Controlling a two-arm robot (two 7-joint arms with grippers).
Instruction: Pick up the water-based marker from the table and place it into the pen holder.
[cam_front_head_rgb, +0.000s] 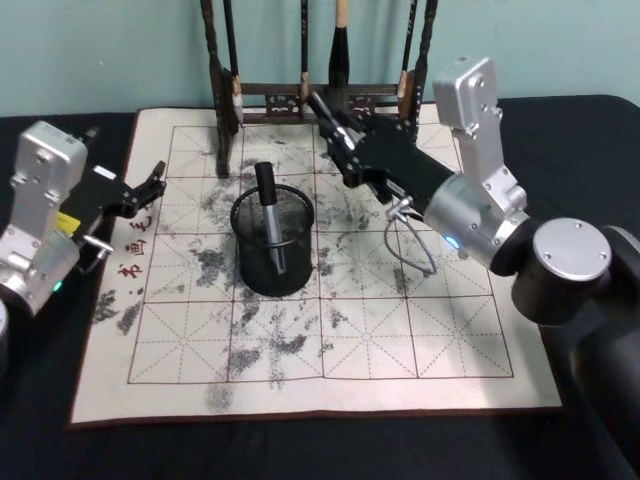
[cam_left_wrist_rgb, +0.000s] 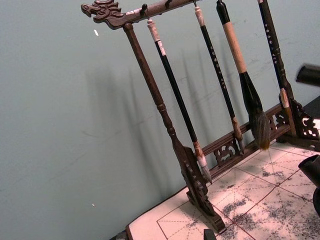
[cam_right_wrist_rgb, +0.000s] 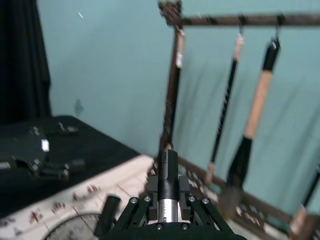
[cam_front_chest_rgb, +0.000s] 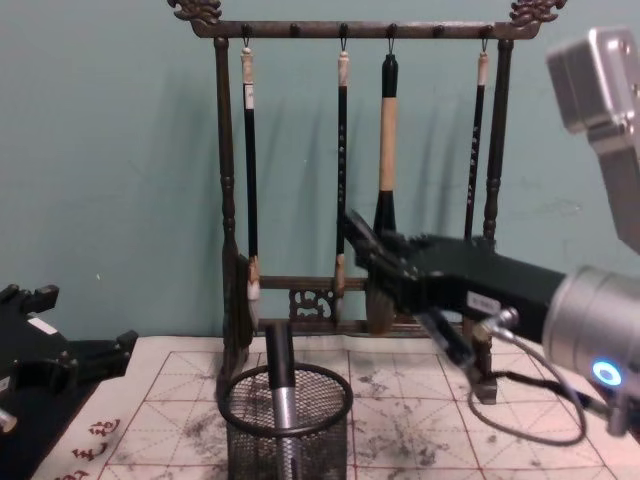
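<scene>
- The pen holder stands upright on a white gridded sheet with many grey ink stains. The sheet lies on the black desk.
- One water-based marker is already inside the pen holder. Its black cap points up and rises above the rim, and its grey barrel goes down along the mesh, a little tilted.
- The right gripper hangs in the air behind the pen holder and to its right, higher than the rim and apart from it.
- This gripper is closed on a second marker of the same kind. In the right wrist view its black cap sticks out past the fingertips, and its silver barrel sits between the two fingers.
- The left gripper is to the left of the pen holder, over the left edge of the sheet and well apart from the holder. I cannot tell if it is open or closed.
- A dark wooden brush rack stands behind the pen holder, at the far edge of the sheet, with several brushes hanging from its top bar.
</scene>
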